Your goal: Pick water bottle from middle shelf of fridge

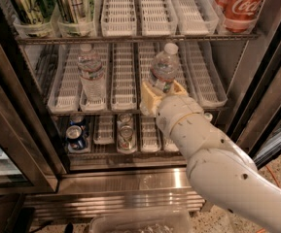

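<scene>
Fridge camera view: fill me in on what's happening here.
The robot's arm reaches into the open fridge. Its gripper sits at the front of the middle shelf, with its fingers closed around the water bottle, which is tilted in the grip. A second water bottle stands upright further left on the same shelf. The held bottle is not yet out of the fridge.
</scene>
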`<action>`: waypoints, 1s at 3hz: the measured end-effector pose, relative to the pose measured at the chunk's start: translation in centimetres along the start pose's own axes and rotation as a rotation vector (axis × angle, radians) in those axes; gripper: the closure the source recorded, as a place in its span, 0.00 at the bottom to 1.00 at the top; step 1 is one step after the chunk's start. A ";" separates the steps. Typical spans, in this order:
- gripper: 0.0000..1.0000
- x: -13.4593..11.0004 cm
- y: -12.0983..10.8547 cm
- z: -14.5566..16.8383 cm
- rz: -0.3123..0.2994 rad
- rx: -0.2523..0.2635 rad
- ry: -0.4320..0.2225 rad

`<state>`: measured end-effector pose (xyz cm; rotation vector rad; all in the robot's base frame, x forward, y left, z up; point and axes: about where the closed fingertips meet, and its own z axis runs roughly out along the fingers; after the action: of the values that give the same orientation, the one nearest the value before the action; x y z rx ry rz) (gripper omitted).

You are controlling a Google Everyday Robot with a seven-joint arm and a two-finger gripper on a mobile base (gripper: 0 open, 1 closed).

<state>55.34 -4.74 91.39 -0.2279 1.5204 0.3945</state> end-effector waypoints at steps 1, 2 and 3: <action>1.00 0.4 0.3 0.3 0.000 -0.031 0.048; 1.00 1.6 1.1 -0.7 0.034 -0.083 0.141; 1.00 3.3 1.4 -2.8 0.117 -0.140 0.219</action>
<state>52.18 -4.14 88.12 -0.3006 1.7284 0.5851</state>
